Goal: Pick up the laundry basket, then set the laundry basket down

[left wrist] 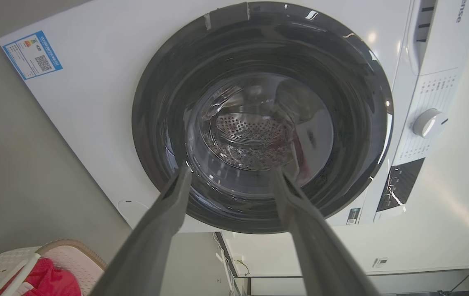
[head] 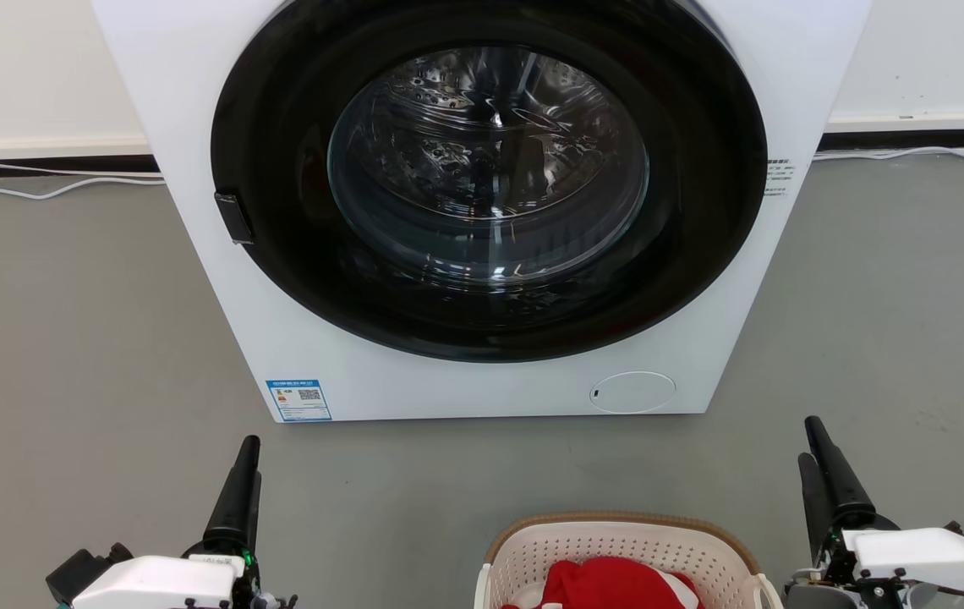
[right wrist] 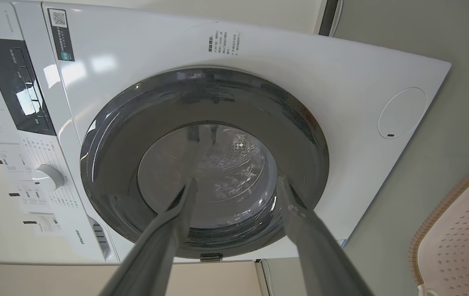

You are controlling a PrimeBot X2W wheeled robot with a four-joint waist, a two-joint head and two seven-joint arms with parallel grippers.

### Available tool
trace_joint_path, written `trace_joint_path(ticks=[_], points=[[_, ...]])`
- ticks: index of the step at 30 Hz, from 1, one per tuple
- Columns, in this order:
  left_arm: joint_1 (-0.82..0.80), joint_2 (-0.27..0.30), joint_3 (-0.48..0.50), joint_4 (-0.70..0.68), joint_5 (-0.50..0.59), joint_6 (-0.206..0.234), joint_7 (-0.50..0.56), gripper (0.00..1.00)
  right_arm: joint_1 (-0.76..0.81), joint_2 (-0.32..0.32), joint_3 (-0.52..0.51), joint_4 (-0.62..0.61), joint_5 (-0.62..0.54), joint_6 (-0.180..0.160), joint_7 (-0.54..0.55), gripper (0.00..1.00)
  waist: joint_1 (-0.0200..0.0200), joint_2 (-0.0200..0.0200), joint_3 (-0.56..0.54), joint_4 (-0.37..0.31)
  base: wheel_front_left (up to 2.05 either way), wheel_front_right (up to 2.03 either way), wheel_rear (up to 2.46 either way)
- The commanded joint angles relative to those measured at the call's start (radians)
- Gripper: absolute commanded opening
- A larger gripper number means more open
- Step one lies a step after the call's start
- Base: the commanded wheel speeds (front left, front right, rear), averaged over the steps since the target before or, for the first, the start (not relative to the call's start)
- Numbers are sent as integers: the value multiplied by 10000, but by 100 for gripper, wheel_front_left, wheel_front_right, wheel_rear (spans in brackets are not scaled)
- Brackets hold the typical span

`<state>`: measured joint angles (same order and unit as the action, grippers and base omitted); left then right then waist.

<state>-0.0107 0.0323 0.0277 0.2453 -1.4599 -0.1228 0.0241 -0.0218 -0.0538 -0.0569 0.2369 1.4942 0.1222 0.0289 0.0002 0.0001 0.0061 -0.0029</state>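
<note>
While both end effectors [left wrist: 231, 170] [right wrist: 236, 181] gape empty, the laundry basket [head: 583, 545] holds red cloth [head: 609, 585].

Cream-white laundry basket [head: 592, 545], perforated in a dot grid, tan braided rim; red cloth [head: 609, 585] inside. White washing machine [head: 186, 101], glossy black door ring [head: 279, 262], silver perforated drum [head: 482, 144], blue-bordered label [head: 298, 399]. Plain grey floor [head: 68, 338].

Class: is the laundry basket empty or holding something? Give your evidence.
Holding something: red cloth lies inside the laundry basket. How full cannot be told; the frame cuts it off.
</note>
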Motion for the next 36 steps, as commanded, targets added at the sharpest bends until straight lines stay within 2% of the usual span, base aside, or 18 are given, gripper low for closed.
trace_joint_path(ticks=[1, 10, 15, 23, 36], points=[[-429, 75, 11, -380, 289, -21, -115, 100, -378, -122, 145, -374, -312, 29, -163, 100, -2, -1, 0, -6, 0, 0, 0], [-447, 85, -263, -648, 2083, -20, -378, 100, -430, -361, 663, -574, -1534, 34, -427, 100, -2, -1, 23, -30, 0, 0, 0], [-443, 91, -336, -778, 3056, 218, -525, 100, -477, -526, 828, -634, -2821, 37, -574, 100, -2, -1, 32, -38, 0, 0, 0], [-493, 100, -639, -945, 4759, 670, -760, 100, -497, -441, 788, -827, -4517, 42, -809, 100, -2, -1, 55, -43, 0, 0, 0], [-509, 114, -917, -1204, 6333, 1006, -1141, 100, -544, -500, 938, -927, -6277, 50, -1190, 100, -2, -1, 92, -77, 0, 0, 0]])
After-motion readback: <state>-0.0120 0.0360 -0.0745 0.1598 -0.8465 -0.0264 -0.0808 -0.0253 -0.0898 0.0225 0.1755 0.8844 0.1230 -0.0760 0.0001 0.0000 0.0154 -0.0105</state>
